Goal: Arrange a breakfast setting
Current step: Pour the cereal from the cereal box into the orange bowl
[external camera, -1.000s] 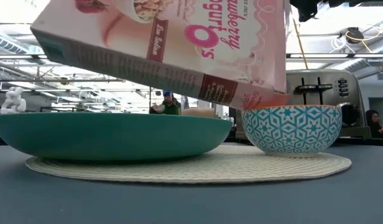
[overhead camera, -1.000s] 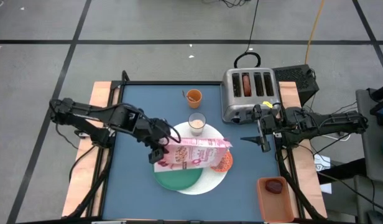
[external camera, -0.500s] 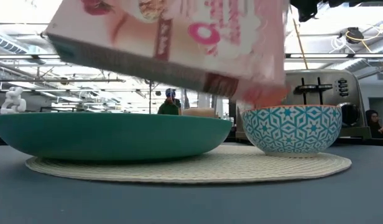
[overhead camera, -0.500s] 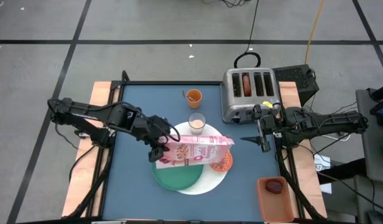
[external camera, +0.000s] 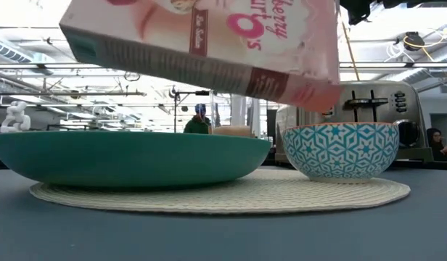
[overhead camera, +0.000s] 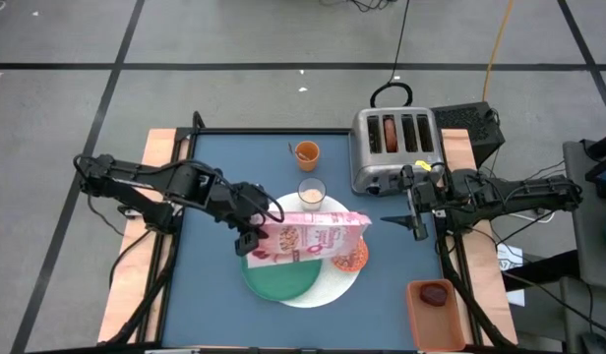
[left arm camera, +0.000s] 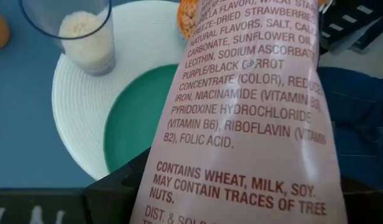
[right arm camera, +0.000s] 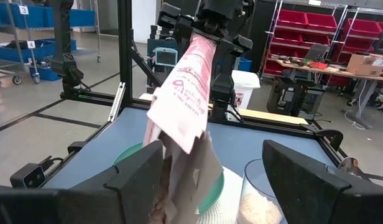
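My left gripper [overhead camera: 249, 236] is shut on the pink cereal box [overhead camera: 313, 236], which lies on its side in the air above the green plate [overhead camera: 278, 280] and the small orange bowl [overhead camera: 354, 258]. The box's far end [external camera: 310, 90] slopes down over the bowl [external camera: 339, 148], which holds cereal [left arm camera: 188, 15]. Plate and bowl stand on the white disc [overhead camera: 333, 287]. The milk glass [overhead camera: 311, 194] stands at the disc's far rim. My right gripper [overhead camera: 418, 226] is open and empty to the right of the bowl. The spoon does not show clearly. My left gripper pinches the box's end nearest the table's left [left arm camera: 179, 186] between its two fingers [left arm camera: 110, 193], one on each broad face. The fingers slant steeply down from the table's left, along the box. The box is lifted clear, nearly level, its other end tilted down toward the bowl.
An orange cup [overhead camera: 306, 152] stands behind the glass. A metal toaster [overhead camera: 394, 147] at the far right holds a brown bagel [overhead camera: 389, 133]. A dark-red fruit [overhead camera: 435, 294] lies in an orange tray at the near right. A person [external camera: 200, 119] shows far behind the table.
My left gripper has kept its hold and shifted the box a little toward the far right. The box has turned slightly about its length, and its end over the bowl has risen a bit.
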Robot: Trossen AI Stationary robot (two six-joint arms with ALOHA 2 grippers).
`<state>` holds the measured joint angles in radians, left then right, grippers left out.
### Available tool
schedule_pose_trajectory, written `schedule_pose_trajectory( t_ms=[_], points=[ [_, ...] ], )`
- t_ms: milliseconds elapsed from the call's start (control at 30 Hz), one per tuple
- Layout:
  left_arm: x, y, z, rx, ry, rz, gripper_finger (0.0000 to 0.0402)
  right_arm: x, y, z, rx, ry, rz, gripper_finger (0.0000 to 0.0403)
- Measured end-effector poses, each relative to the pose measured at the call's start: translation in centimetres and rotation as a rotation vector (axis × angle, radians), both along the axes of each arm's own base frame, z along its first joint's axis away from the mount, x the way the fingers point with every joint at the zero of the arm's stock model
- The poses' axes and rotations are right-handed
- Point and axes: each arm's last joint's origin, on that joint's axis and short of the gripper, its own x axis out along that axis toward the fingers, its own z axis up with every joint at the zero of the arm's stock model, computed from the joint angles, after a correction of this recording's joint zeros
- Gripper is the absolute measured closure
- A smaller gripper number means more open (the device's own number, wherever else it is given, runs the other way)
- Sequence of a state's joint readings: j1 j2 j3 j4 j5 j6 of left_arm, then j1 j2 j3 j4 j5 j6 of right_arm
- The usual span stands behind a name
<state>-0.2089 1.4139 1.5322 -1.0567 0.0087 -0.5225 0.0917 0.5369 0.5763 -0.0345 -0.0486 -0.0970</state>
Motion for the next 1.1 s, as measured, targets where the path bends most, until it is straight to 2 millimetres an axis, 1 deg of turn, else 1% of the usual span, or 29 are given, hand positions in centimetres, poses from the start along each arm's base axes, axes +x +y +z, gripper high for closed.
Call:
schedule_pose_trajectory(
  t_ms=[367,600,733,933,1100],
  points=[
    [-0.2,-0.4,-0.1,0.007,0.014,-0.006,0.0183,0.0,0.0,0.0,0.002,0.001,0.000,0.0133],
    [-0.4,-1.3,-0.1,0.045,0.004,-0.017,0.0183,0.0,0.0,0.0,0.003,-0.001,-0.001,0.0133],
    [-0.5,-1.7,0.0,0.064,-0.007,-0.023,0.0183,-0.4,0.0,0.3,0.005,-0.021,0.000,0.0133],
    [-0.7,-2.5,0.0,0.143,-0.038,-0.039,0.0183,-1.2,-0.1,0.6,0.039,-0.053,-0.002,0.0133],
    [-0.7,-3.0,0.1,0.171,-0.059,-0.054,0.0183,-2.3,-0.2,0.4,0.023,-0.027,-0.003,0.0133]
  ],
)
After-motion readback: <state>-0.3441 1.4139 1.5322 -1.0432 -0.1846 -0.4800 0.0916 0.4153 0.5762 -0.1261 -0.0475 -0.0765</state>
